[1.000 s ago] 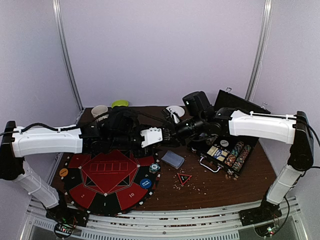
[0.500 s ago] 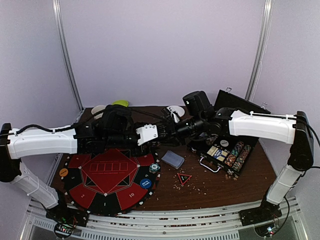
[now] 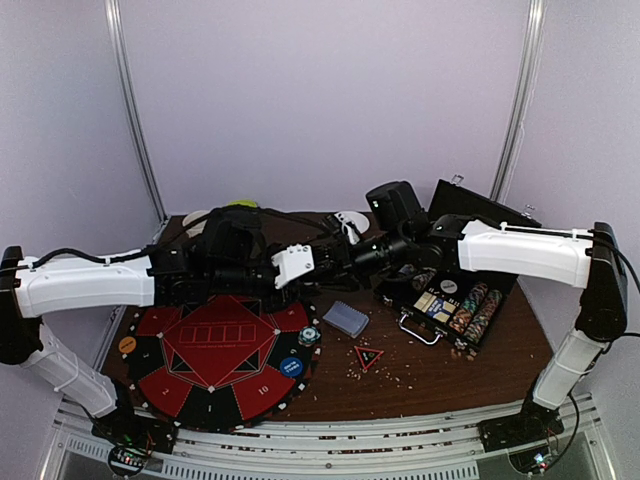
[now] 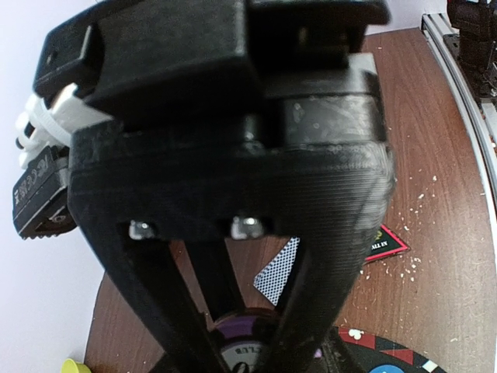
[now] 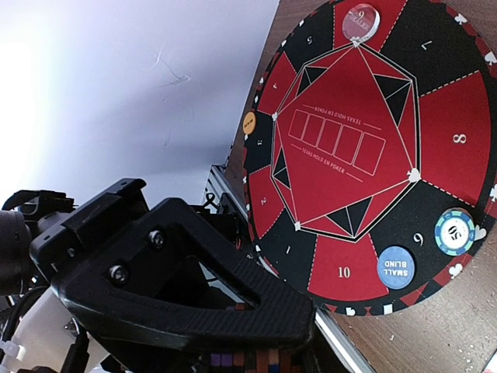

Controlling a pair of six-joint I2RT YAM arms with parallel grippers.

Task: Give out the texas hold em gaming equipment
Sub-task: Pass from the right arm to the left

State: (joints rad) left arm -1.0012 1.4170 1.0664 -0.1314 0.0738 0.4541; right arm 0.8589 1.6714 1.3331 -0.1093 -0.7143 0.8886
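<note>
My two grippers meet above the table's middle in the top view, the left gripper (image 3: 325,263) against the right gripper (image 3: 346,258). In the left wrist view the left gripper (image 4: 248,359) is shut on a purple poker chip (image 4: 247,342). In the right wrist view the right gripper (image 5: 264,364) is shut on striped chip edges (image 5: 260,362). The grey-blue card deck (image 3: 346,318) and the red-black triangle marker (image 3: 368,356) lie on the wood. On the red-black mat (image 3: 215,350) sit a striped chip (image 3: 309,336), a blue button (image 3: 291,367) and an orange button (image 3: 127,345).
The open black chip case (image 3: 455,300) with several chip rows stands at the right. A green bowl (image 3: 240,207) and a white bowl (image 3: 352,220) stand at the back. Crumbs are scattered around the triangle marker. A clear round piece (image 5: 357,19) lies at the mat's far edge.
My left arm has drawn back a little to the left and risen. The right arm has hardly moved.
</note>
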